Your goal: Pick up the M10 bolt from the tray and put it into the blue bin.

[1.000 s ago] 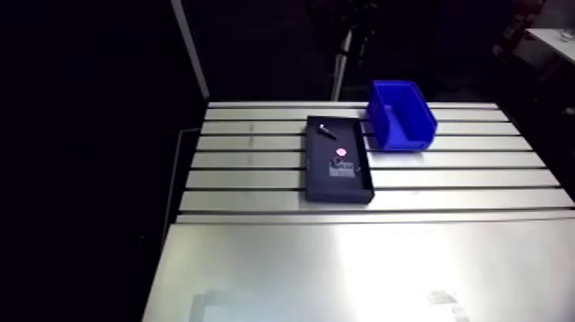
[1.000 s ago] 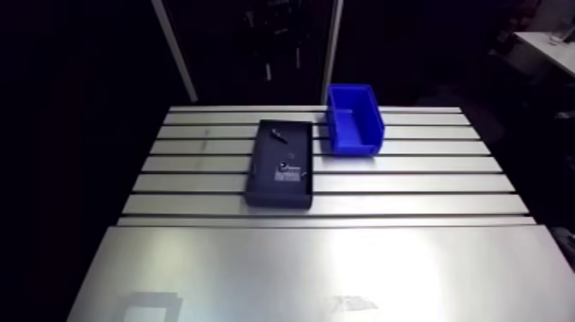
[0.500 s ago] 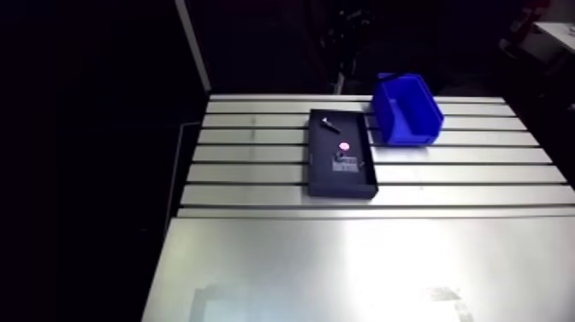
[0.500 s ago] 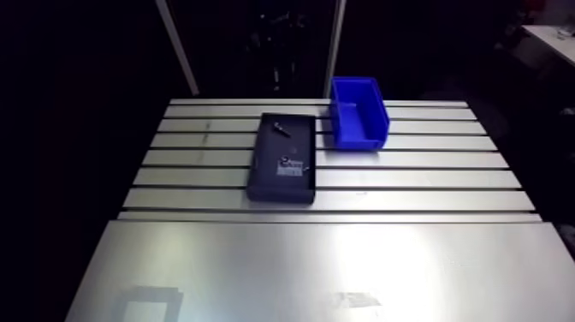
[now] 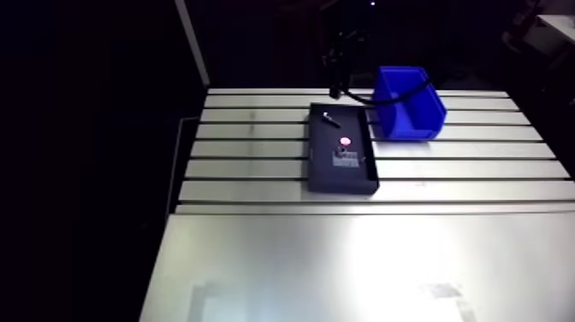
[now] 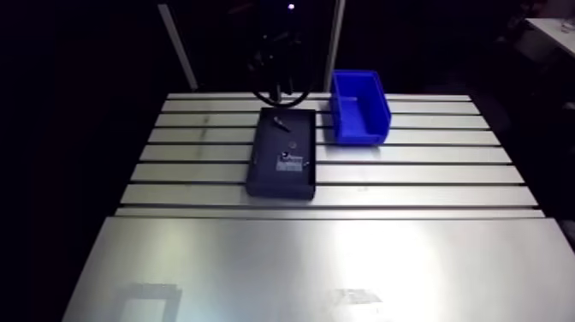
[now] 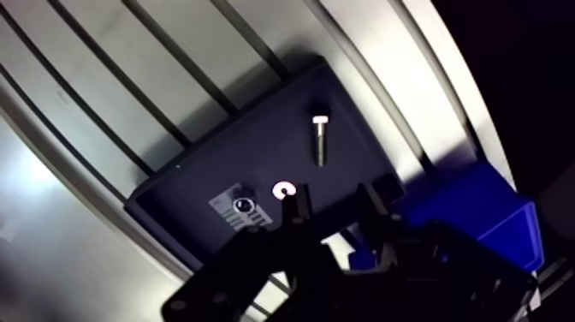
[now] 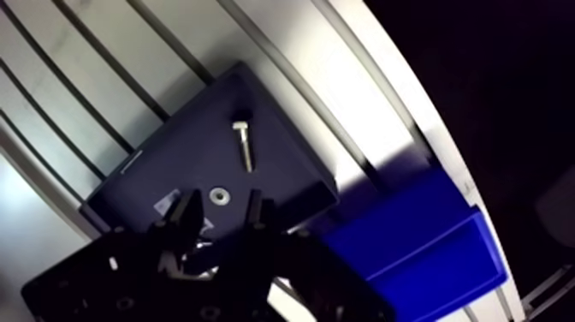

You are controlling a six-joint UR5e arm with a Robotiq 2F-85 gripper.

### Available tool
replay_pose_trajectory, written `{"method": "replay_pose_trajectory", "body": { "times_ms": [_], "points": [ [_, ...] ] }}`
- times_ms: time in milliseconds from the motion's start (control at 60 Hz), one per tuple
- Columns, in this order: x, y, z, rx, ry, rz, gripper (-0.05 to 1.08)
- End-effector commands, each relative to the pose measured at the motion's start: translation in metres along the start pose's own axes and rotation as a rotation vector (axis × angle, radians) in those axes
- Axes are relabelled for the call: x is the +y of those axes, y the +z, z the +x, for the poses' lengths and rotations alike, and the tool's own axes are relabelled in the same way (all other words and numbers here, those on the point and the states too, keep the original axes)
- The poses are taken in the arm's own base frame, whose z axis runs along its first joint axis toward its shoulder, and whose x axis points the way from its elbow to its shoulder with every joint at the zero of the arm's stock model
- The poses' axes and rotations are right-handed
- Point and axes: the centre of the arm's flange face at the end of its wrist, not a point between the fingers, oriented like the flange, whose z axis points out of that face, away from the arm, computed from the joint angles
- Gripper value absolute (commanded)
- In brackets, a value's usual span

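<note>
Gripper: we saw the gripper (image 7: 334,195) with its two fingers spread wide and nothing between them. In the arm view it stood dark at 12 o'clock from the tray, over the tray's far edge.
Bolt: the bolt (image 7: 319,139) lay flat on the tray floor at 12 o'clock ahead of the gripper, apart from both fingertips. Its head pointed away from the gripper. In the arm view we placed it at about 11 o'clock from the tray's centre, near the far end.
Tray: the tray (image 7: 248,146) was black and shallow, and its long side ran across the table slots.
Washer: a small washer (image 7: 282,189) sat on the tray floor just beside one fingertip, at about 5 o'clock from the bolt in the arm view.
Label: a pale label (image 7: 229,211) lay on the tray floor at 6 o'clock from the washer in the arm view. It carried a small round part that we could not identify.
Bin: the bin (image 7: 479,214) was blue and open-topped, at 2 o'clock from the tray's centre in the arm view. It stood just beside the tray's far corner, and we could not tell whether they touched.
Table: the table (image 7: 103,103) was slotted aluminium and bore both tray and bin.
</note>
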Motion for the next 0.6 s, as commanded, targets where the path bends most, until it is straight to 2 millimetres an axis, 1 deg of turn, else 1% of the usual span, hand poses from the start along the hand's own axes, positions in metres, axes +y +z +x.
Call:
{"method": "replay_pose_trajectory", "body": {
  "times_ms": [17, 200, 383, 450, 533, 600],
  "points": [
    [-0.001, 0.012, -0.003, 0.005, -0.024, -0.007, 0.59],
    [-0.002, 0.018, -0.005, -0.002, -0.025, 0.001, 0.59],
    [-0.005, 0.026, -0.007, -0.009, -0.073, 0.015, 0.59],
    [-0.005, 0.028, -0.007, -0.01, -0.076, 0.018, 0.59],
    [-0.003, 0.037, -0.006, -0.017, -0.077, 0.03, 0.59],
    [-0.002, 0.037, -0.004, -0.011, -0.078, 0.023, 0.59]
  ]
}}
